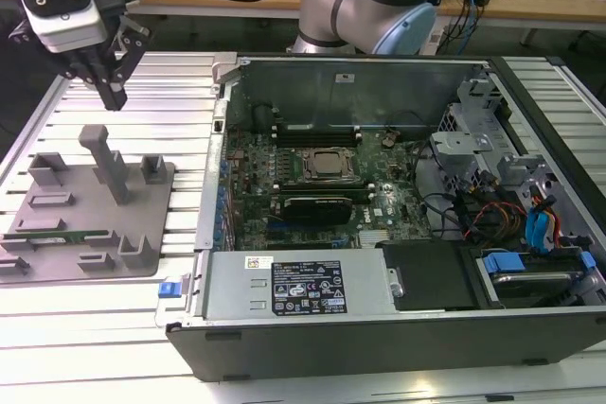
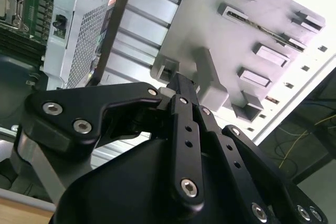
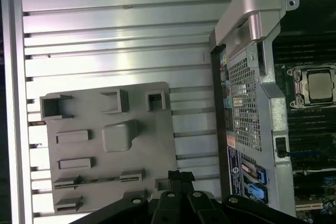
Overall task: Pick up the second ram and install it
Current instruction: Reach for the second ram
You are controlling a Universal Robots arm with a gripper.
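The second ram (image 1: 45, 228) is a thin green stick lying on edge between two slotted blocks on the grey fixture plate (image 1: 95, 267), at the exterior view's left. It shows as a thin line in the first wrist view (image 3: 100, 180) and the second wrist view (image 2: 265, 25). My gripper (image 1: 112, 99) hangs well above the plate's far side, apart from the ram, with its black fingers pointing down. The fingertips (image 3: 174, 176) sit pressed together, shut on nothing. In the second wrist view the gripper (image 2: 181, 81) hovers over the plate's tall post.
An open computer case (image 1: 379, 328) lies at the exterior view's right of the plate, its motherboard and processor (image 1: 327, 166) exposed. A black expansion card (image 1: 317, 205) sits below the processor. The fixture's tall post (image 1: 104, 163) and several blocks stand up from the plate.
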